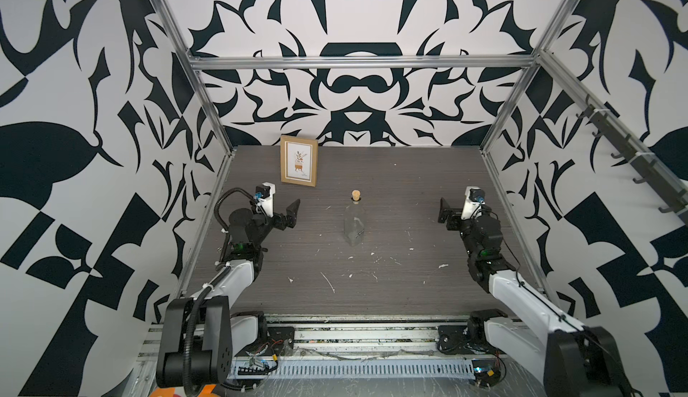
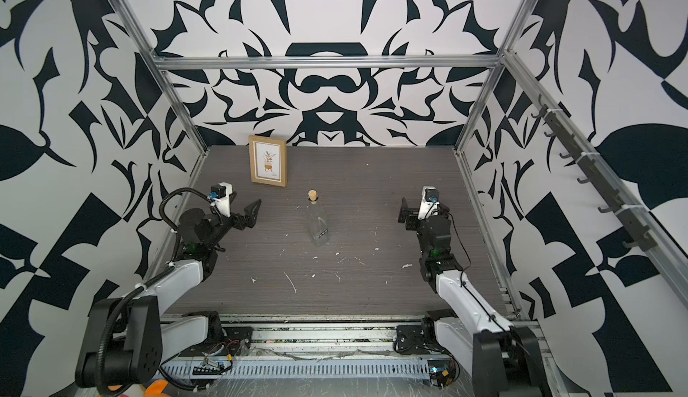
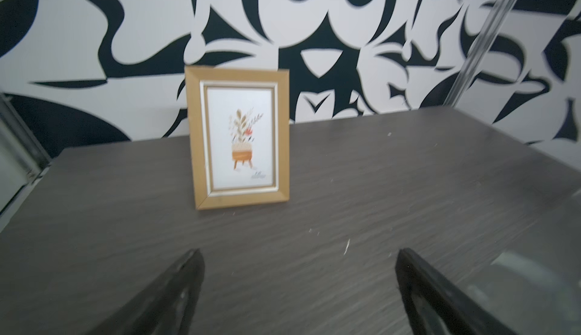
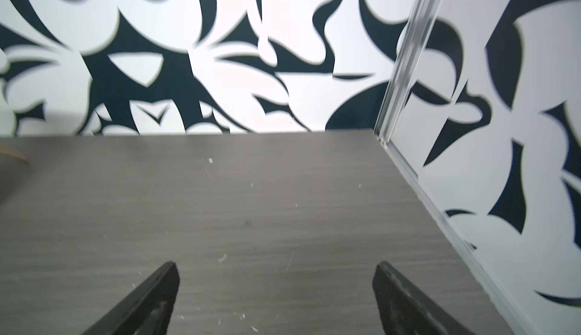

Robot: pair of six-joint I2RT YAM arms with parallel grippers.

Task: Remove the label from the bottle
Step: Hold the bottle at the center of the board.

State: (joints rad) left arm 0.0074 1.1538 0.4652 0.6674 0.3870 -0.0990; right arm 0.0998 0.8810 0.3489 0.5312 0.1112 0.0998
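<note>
In both top views the bottle (image 1: 353,222) stands upright in the middle of the table (image 1: 409,190), with its cork (image 1: 356,195) in the neck. It is between the two arms and well apart from both. The label (image 1: 358,231) sits low on the body on the near side, a small pale patch with a dark streak. The left gripper (image 1: 294,209) and right gripper (image 1: 445,211) hang to either side, both empty. A frame (image 1: 299,160) stands at the back left. White scraps (image 1: 328,281) litter the near half.

In the left wrist view the left gripper's (image 3: 300,251) jaws are spread wide with nothing between them, and the frame (image 3: 239,138) is ahead. A blurred glassy shape at the edge is probably the bottle.

In the right wrist view the right gripper's (image 4: 276,264) jaws are also spread wide over bare table and scraps. The bottle is not in this view.

The bottle looks empty, so it is likely light. Being glass, it is stiff, smooth, slippery and breakable, and being tall and slim it would tip easily. One gripper should probably clamp the body or neck while the other pinches the label's edge. The label looks thin, soft and sticky, and is likely to tear.

Count: one bottle, one label, one cork, one frame, two grippers. The scraps are too many and too small to count.
</note>
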